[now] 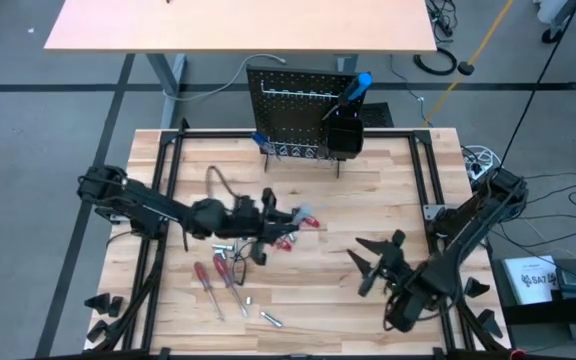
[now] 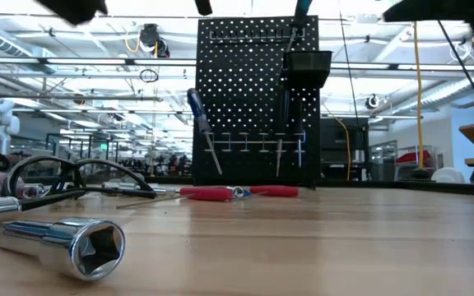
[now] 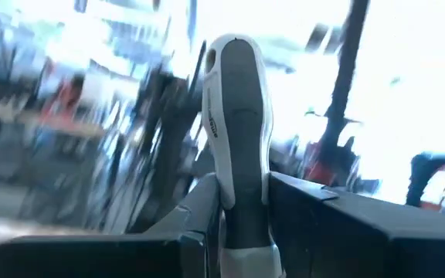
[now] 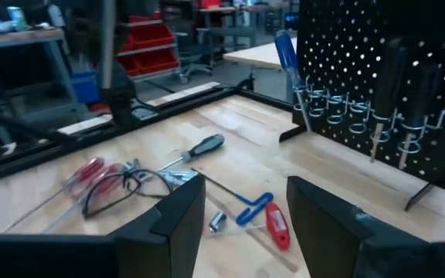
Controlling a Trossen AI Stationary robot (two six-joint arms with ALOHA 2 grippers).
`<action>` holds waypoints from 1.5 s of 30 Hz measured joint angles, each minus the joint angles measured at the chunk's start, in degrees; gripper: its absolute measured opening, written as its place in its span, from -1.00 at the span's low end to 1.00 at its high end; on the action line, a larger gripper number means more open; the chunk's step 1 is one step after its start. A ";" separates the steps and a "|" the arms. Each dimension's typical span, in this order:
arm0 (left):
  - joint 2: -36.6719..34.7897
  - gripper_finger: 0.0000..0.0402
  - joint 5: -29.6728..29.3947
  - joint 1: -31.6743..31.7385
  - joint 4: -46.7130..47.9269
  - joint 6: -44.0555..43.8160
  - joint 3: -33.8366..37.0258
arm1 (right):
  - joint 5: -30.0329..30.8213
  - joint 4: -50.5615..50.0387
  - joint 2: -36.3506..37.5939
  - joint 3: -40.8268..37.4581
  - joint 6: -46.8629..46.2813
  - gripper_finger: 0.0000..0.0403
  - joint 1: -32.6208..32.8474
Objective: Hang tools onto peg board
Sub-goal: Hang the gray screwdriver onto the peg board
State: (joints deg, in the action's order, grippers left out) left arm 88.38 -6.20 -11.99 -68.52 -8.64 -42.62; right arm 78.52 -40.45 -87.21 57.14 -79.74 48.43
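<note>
The black peg board [image 1: 303,110] stands at the table's far middle, with a black bin [image 1: 343,135] holding a blue-handled screwdriver [image 1: 360,85]. Another blue-handled screwdriver [image 2: 200,115] stands slanted in the board's lower ring holders. My left gripper [image 1: 290,214] is at the table's middle, shut on a tool with a grey-and-white handle [image 3: 238,116]. Small red-handled drivers [image 1: 286,241] lie on the table just below it, and red screwdrivers [image 1: 208,280] lie nearer the front. My right gripper [image 1: 365,265] hovers open at the right with nothing between its fingers. My left gripper pinches the lower part of the grey-and-white handle [image 3: 246,208] between its two fingers. The handle's rounded free end [image 3: 234,54] sticks out well past the fingertips. The low view shows no gripper at table height, so the tool is lifted clear.
A chrome socket [image 2: 64,242] lies near the front edge, with small metal bits [image 1: 268,318] beside the red screwdrivers. A black looped cable [image 4: 130,189] lies among the tools. A black frame [image 1: 423,170] runs around the table. Bare wood lies between the small red-handled drivers and the peg board.
</note>
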 joint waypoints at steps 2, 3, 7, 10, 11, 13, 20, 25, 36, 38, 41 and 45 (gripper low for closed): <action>2.32 -0.57 0.00 0.10 -9.27 -0.22 2.25 | -0.63 7.81 -0.03 -0.04 7.90 -0.13 -2.53; 3.77 -0.57 0.02 0.13 -12.44 -0.75 2.71 | -1.14 12.19 -0.12 -0.04 13.17 -0.13 -3.69; 9.11 -0.57 3.42 0.11 -19.76 -3.06 1.72 | -10.05 30.21 -0.21 -0.04 36.97 -0.13 -8.65; 11.30 -0.57 4.60 0.24 -20.53 -3.09 0.74 | -23.40 43.48 -0.56 -0.02 52.20 -0.13 -12.51; 11.67 -0.57 4.78 0.25 -20.37 -3.09 0.67 | -26.24 47.02 -0.66 -0.02 56.08 -0.13 -13.49; 11.85 -0.57 6.06 0.34 -20.40 -2.94 0.43 | -30.47 52.87 -0.67 -0.04 62.32 -0.13 -15.19; 11.52 -0.57 10.16 0.24 -21.43 -2.63 0.38 | -37.35 61.43 -1.10 -0.41 68.84 -0.13 -20.99; 11.41 -0.57 10.60 0.60 -21.47 -2.55 0.40 | -48.83 72.55 -3.19 -2.61 70.82 -0.13 -24.14; 11.41 -0.57 10.74 3.14 -21.47 -2.54 0.43 | -46.78 79.20 -6.83 -2.71 69.92 -0.27 -26.79; 11.41 -0.57 10.72 3.37 -21.46 -2.56 0.43 | -43.86 79.22 -7.15 -2.71 70.15 -0.44 -26.89; 11.41 -0.57 10.53 3.56 -21.25 -2.22 0.45 | -42.84 78.31 -7.18 -2.71 70.51 -0.82 -26.80; 11.41 -0.57 11.09 3.69 -21.03 -1.00 0.47 | -42.43 77.33 -7.02 -2.67 69.80 -0.93 -26.66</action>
State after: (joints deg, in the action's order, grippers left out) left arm 99.79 4.89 -8.30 -89.55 -9.64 -42.15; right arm 36.09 36.88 -94.24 54.47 -9.94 21.76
